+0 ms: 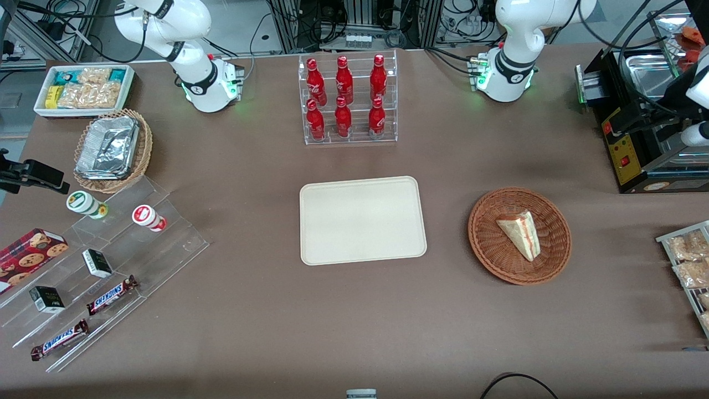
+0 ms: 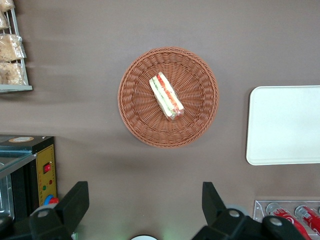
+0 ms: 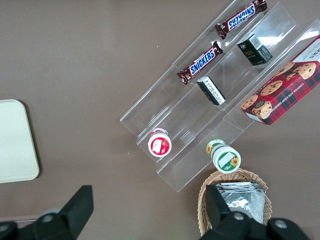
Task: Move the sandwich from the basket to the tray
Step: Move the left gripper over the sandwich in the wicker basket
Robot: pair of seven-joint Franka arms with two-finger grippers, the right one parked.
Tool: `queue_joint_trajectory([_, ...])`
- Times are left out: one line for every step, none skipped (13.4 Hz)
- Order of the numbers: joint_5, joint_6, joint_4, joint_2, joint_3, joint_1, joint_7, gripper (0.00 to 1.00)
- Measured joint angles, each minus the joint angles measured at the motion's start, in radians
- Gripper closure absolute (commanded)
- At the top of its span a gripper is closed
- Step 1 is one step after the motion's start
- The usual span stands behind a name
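Right now the sandwich (image 1: 520, 233) lies inside the reddish-brown wicker basket (image 1: 493, 249), a clear-wrapped white-bread wedge resting on its side. From the wrist camera its cut edge (image 2: 167, 96) faces up, showing red and green filling stripes. The basket sits on the brown tablecloth toward the working arm's end of the table, beside the cream tray (image 1: 363, 220), with a strip of bare cloth between the two. The tray's flat surface has nothing on it.

The left gripper (image 2: 145, 202) hangs high above the table, looking straight down on the basket (image 2: 135, 107); its two dark fingers (image 2: 74, 204) are spread wide apart and hold nothing. It touches neither the basket nor the sandwich.

Farther from the front camera than the tray stands a clear acrylic rack (image 1: 350, 98) with six red bottles in two tiers. Toward the parked arm's end there is a stepped clear display (image 1: 111, 277) carrying two Snickers bars (image 1: 112, 295), small dark boxes, and two round cups, with a red cookie box (image 1: 27, 255) beside it. Near that, a lighter tan basket (image 1: 141, 149) holds foil containers, and a white bin (image 1: 83, 87) holds snack packets. At the working arm's end sits a black machine (image 1: 637, 138) with a yellow front panel, and a wire rack of bagged snacks (image 1: 687, 260) lies nearer the camera.
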Motion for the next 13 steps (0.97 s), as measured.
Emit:
queue_joint_trajectory([0.0,0.0,0.0,0.0,-0.002,-0.003,0.0,0.0])
queue_joint_trajectory([0.004,0.0,0.0,0.0,-0.003,-0.007,0.0,0.0])
queue_joint_trajectory([0.008,0.0,0.0,0.0,-0.006,-0.009,0.0,0.0])
queue_joint_trajectory([0.01,0.0,-0.001,0.001,-0.01,-0.01,0.0,0.0])
queue_joint_trajectory([0.012,0.003,-0.006,0.005,-0.013,-0.01,0.0,0.0])
queue_joint_trajectory([0.014,0.011,-0.014,0.013,-0.018,-0.01,0.0,0.0])
queue_joint_trajectory([0.015,0.039,-0.029,0.026,-0.02,-0.011,-0.001,0.0])
queue_joint_trajectory([0.015,0.088,-0.058,0.041,-0.022,-0.011,-0.001,0.0])
queue_joint_trajectory([0.016,0.158,-0.104,0.054,-0.025,-0.012,-0.008,0.0])
queue_joint_trajectory([0.016,0.239,-0.162,0.065,-0.029,-0.013,-0.033,0.0])
queue_joint_trajectory([0.016,0.323,-0.224,0.075,-0.034,-0.014,-0.08,0.0])
queue_joint_trajectory([0.016,0.413,-0.286,0.081,-0.04,-0.015,-0.139,0.0])
queue_joint_trajectory([0.016,0.51,-0.351,0.084,-0.05,-0.016,-0.208,0.0])
